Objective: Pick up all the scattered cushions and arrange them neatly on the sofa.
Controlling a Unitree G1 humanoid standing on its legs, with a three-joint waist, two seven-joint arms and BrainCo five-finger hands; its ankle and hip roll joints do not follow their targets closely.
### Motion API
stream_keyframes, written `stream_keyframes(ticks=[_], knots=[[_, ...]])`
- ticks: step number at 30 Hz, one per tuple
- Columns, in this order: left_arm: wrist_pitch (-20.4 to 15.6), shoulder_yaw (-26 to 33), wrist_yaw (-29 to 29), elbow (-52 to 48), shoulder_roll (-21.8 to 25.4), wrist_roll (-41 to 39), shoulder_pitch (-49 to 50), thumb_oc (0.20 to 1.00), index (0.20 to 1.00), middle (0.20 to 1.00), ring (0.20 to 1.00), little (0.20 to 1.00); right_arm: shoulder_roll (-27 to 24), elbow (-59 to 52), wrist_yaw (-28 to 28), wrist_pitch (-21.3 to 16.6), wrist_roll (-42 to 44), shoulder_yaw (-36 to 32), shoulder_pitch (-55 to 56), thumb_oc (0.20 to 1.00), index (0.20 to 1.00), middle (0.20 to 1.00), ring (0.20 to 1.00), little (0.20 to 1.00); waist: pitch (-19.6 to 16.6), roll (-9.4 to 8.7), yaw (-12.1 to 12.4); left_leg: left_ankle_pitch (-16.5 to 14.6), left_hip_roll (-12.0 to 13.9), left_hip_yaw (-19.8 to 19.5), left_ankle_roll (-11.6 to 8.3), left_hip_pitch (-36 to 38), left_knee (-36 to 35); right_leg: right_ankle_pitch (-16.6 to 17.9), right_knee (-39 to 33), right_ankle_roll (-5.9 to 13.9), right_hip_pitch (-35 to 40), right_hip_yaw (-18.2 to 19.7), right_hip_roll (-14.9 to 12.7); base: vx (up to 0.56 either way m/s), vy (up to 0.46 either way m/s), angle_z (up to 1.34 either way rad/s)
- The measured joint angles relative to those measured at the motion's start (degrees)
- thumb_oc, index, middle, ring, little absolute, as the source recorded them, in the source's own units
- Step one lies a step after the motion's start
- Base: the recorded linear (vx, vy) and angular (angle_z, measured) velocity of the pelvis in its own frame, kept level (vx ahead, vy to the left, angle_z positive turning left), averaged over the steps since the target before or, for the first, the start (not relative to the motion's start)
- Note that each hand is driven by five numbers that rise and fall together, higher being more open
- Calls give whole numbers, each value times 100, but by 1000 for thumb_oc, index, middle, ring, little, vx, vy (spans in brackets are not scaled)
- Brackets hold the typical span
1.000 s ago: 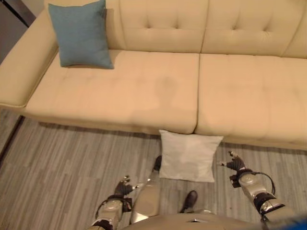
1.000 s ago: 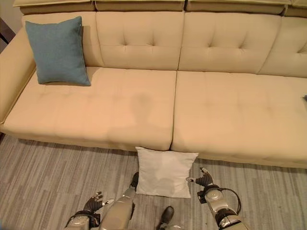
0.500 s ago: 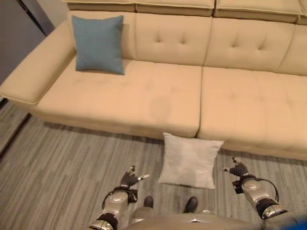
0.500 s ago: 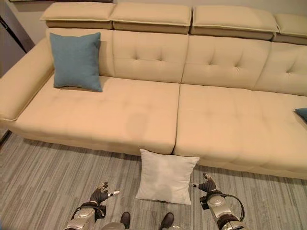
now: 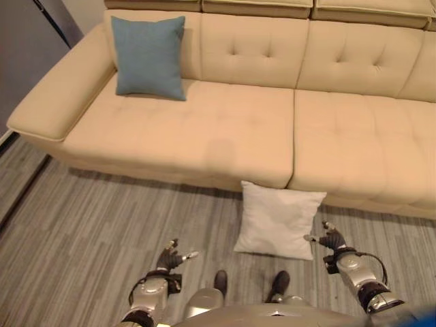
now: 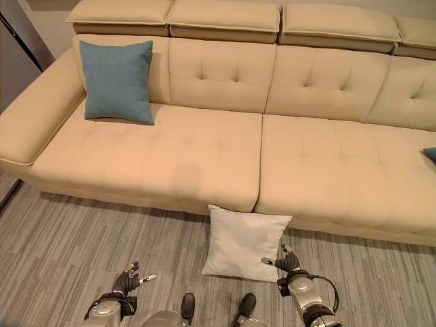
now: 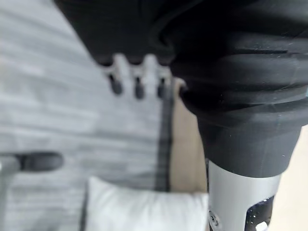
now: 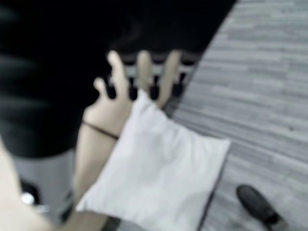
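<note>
Sofa [image 6: 225,163]: cream, tufted back, two wide seat cushions, headrests along the top; stands on the floor [image 5: 88,225] of grey striped planks.

Blue cushion [image 6: 117,80]: upright at the sofa's left end, leaning against the backrest beside the armrest, bottom edge on the seat.

Second blue cushion [image 6: 430,154]: one corner visible at the far right of the seat, cut off by the view's edge.

White cushion [image 5: 278,219]: on the floor, top edge propped against the sofa's front where the two seat cushions meet, lower edge resting on the planks, so it stands tilted. Appears in both wrist views.

Left hand [image 5: 169,258]: high above the floor, well apart from the white cushion, fingers spread and straight, thumb out to the side, holding nothing.

Right hand [image 5: 330,238]: just beside the white cushion's lower right corner, fingers straight and apart, thumb pointing toward the cushion, holding nothing; whether the thumb tip touches the fabric cannot be told.
</note>
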Motion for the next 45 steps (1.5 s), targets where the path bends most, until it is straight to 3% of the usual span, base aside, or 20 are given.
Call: stream_keyframes(ticks=[2, 6, 8, 9, 12, 14, 15, 18, 20, 26, 29, 32, 36, 37, 38, 40, 45], knots=[[-2, 22, 4, -15, -2, -146, -51, 1000, 1000, 1000, 1000, 1000, -15, -43, -6, 0, 2, -4, -10, 1000, 1000, 1000, 1000, 1000, 26, -6, 15, 11, 38, -35, -18, -70, 71, 12, -2, -60, -16, -22, 41, 12, -102, 15], [-40, 36, 13, -419, -44, -404, -298, 1000, 1000, 1000, 1000, 1000, -87, -179, -47, -6, 40, -25, -141, 1000, 1000, 1000, 1000, 1000, 328, -32, 43, -68, 24, -292, -137, -665, 984, -108, -7, -87, -4, -266, 10, 26, -92, 35], [-45, 38, 26, -422, -125, -544, -436, 1000, 1000, 1000, 1000, 1000, -167, -204, -58, -9, 63, -24, -271, 1000, 1000, 1000, 1000, 1000, 456, -19, 155, -141, 34, -417, -244, -1003, 1587, -167, -6, -209, 4, -324, 45, 151, -50, 23], [-43, 28, 32, -422, -137, -576, -467, 1000, 1000, 1000, 1000, 1000, -185, -206, -63, -11, 63, -21, -311, 1000, 1000, 1000, 1000, 1000, 518, -101, 167, -225, 4, -468, -326, -1150, 1746, -238, -10, -307, 23, -296, 30, 93, -6, 1], [-28, 28, 79, -389, -124, -574, -387, 1000, 1000, 1000, 1000, 1000, -199, -208, -145, -12, 69, -95, -329, 1000, 1000, 1000, 1000, 1000, 577, -191, 168, -141, -14, -733, -352, -1280, 1191, -267, -9, -324, 34, -278, 70, 132, 96, -6], [-16, 32, 86, -392, -115, -572, -237, 1000, 1000, 1000, 1000, 1000, -195, -213, -150, -12, 66, -93, -342, 1000, 1000, 1000, 1000, 1000, 571, -184, 205, 21, 6, -879, -293, -1125, 693, -249, -4, -256, 34, -23, 190, 123, 93, -69], [-9, 35, 82, -402, -101, -568, -133, 1000, 1000, 1000, 1000, 1000, -182, -228, -157, -13, 67, -94, -353, 1000, 1000, 1000, 1000, 1000, 569, -186, 210, 282, 59, -915, -222, -1031, 606, -220, -2, -210, 49, 120, 262, 98, 57, -78], [2, 35, 73, -462, 63, -563, -160, 1000, 1000, 1000, 1000, 1000, -126, -242, -155, -4, 62, -75, -101, 1000, 1000, 1000, 1000, 1000, 558, -515, 178, 277, -105, -771, -80, -938, 527, -153, 24, -77, 48, 215, 70, 81, 71, -24], [0, 45, 74, -627, 244, -561, -160, 1000, 1000, 1000, 1000, 1000, -50, -264, -153, -7, 60, -72, -72, 1000, 1000, 1000, 1000, 1000, 497, -624, 236, 207, -179, -604, 15, -866, 533, -115, 27, -30, 49, 359, -21, 41, 40, -27], [-9, 194, 89, -682, 461, -558, -304, 1000, 1000, 1000, 1000, 1000, 75, -337, -130, -13, 59, 52, -328, 1000, 1000, 1000, 1000, 1000, 491, -653, 346, 134, -241, -412, 94, -814, 564, -85, 30, 24, 23, 514, -67, -67, 6, -17], [-26, 190, 131, -790, 529, -570, -524, 1000, 1000, 1000, 1000, 1000, 61, -327, -186, -39, 62, 39, -654, 1000, 1000, 1000, 1000, 1000, 687, -678, 345, 6, -202, -401, 53, -1342, 1010, -98, 275, 32, -423, 520, -48, -182, 7, -7], [-132, 123, 426, -802, 538, -656, -1025, 1000, 1000, 1000, 1000, 1000, 17, -292, -388, -74, 115, 47, -1321, 1000, 1000, 1000, 1000, 1000, 1106, -601, 327, -159, -82, -389, 29, -2167, 1635, -269, 904, 5, -1275, 630, -92, -112, 10, -16], [-256, 122, 751, -817, 545, -845, -1574, 1000, 1000, 1000, 1000, 1000, -58, -291, -571, -77, 181, 40, -1777, 1000, 1000, 1000, 1000, 1000, 1491, -543, 305, -115, -46, -364, -3, -2707, 1876, -343, 1331, -91, -1919, 682, -152, -138, 17, -4], [-411, 29, 962, -713, 620, -972, -1987, 1000, 1000, 1000, 1000, 1000, -215, -287, -734, -88, 316, 48, -2164, 1000, 1000, 1000, 1000, 1000, 1527, -524, 259, -122, -27, -355, 6, -3352, 2146, -378, 1581, -132, -2600, 719, -178, -155, 40, -17], [-427, 41, 1013, -713, 662, -1025, -2189, 1000, 1000, 1000, 1000, 1000, -334, -289, -810, -91, 377, 0, -2440, 1000, 1000, 1000, 1000, 1000, 1696, -504, 269, -64, -9, -319, 36, -3545, 2174, -369, 1685, -136, -2801, 713, -199, -165, 40, -23], [-468, 31, 1141, -709, 728, -1208, -2734, 1000, 1000, 1000, 1000, 1000, -530, -304, -982, -115, 525, -23, -3111, 1000, 1000, 1000, 1000, 1000, 1985, -469, 93, 19, -23, -216, 121, -4028, 2284, -301, 1957, -144, -3383, 766, -284, -117, 39, -15], [-673, -142, 1381, -716, 756, -1615, -3700, 1000, 1000, 1000, 1000, 1000, -767, -334, -1381, -257, 1023, -201, -4081, 1000, 1000, 1000, 1000, 1000, 2052, -407, -182, 165, -54, -163, 146, -5115, 2335, -283, 2350, -301, -4654, 838, -385, 5, 25, 0]])
